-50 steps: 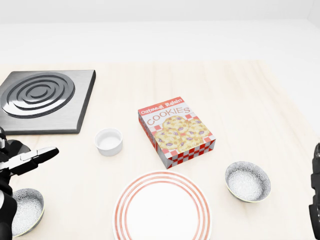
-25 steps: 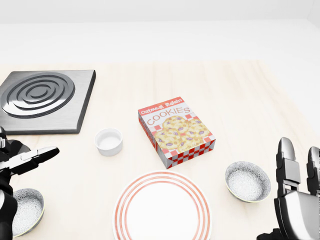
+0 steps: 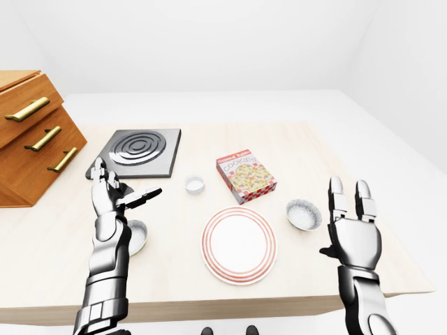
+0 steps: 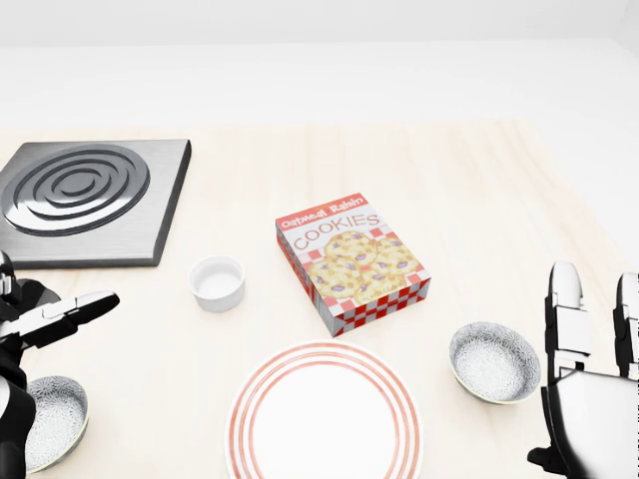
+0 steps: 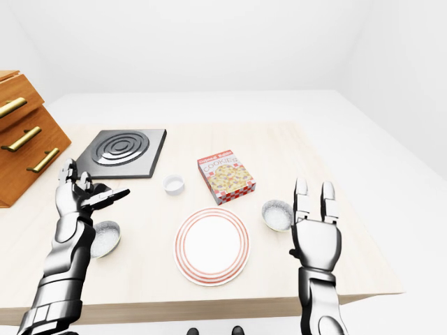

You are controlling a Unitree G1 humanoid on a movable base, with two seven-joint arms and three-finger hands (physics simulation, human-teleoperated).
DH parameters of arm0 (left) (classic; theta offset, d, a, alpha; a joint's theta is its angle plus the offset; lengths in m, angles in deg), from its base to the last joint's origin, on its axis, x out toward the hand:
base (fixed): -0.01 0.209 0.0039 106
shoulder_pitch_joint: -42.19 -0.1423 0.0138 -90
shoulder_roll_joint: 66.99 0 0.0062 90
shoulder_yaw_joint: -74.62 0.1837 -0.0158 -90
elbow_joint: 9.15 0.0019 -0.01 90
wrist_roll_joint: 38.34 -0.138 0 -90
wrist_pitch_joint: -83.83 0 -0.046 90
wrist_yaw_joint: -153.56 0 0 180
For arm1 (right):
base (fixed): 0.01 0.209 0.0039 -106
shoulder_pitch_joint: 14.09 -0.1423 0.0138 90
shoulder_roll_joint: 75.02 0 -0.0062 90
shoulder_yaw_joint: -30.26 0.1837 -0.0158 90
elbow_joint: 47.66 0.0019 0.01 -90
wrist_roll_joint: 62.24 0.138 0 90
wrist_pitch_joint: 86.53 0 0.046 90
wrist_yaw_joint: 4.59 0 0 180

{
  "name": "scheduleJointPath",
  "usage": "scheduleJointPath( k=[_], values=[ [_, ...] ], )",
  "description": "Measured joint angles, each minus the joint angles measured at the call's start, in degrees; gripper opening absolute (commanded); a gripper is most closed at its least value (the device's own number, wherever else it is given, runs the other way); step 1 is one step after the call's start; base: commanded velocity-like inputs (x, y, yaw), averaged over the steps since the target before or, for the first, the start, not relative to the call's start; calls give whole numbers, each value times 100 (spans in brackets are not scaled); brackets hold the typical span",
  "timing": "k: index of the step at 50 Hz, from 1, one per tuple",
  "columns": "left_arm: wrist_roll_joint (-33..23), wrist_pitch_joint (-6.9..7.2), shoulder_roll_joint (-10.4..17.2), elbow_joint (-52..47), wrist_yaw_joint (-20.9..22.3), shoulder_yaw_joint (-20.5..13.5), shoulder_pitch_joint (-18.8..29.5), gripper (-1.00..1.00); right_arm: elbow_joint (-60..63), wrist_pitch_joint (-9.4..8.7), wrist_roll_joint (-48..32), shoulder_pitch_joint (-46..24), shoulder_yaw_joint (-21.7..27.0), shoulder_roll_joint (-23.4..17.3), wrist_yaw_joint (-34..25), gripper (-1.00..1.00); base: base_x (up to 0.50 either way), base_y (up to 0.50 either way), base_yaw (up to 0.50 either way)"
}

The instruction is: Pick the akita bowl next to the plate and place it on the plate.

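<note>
Just right of the red-ringed white plate [image 4: 324, 419] sits a speckled grey akita bowl [image 4: 494, 361], upright on the table. A second, similar bowl [image 4: 45, 419] lies far to the left in the head view, under my left arm. My right hand [image 4: 594, 339] is raised to the right of the near bowl, its back showing and fingers [image 3: 363, 195] spread open, not touching it. Held above the left bowl, my left hand [image 3: 119, 192] is also open and empty.
A cookies box [image 4: 351, 261] lies above the plate, with a small white ramekin [image 4: 217, 282] to its left. A dark burner slab [image 4: 85, 195] occupies the upper left. A wooden drawer cabinet [image 3: 31, 132] stands at the table's left end. The table edge [image 3: 244, 303] runs below the plate.
My right hand has risen from a sliver at the head view's right edge to an open, raised pose beside the right bowl. The left hand has barely moved.
</note>
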Motion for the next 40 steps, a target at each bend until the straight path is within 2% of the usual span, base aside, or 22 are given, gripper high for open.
scheduleJointPath(
  k=[13,40],
  values=[
    [8,-7,-2,11,4,-3,-7,100,-25,-168,-410,-165,-331,-2,27,100,0,0,0],
    [8,-17,7,56,-2,1,20,100,-936,-404,-463,-620,-1034,-58,431,100,0,0,0]
  ],
)
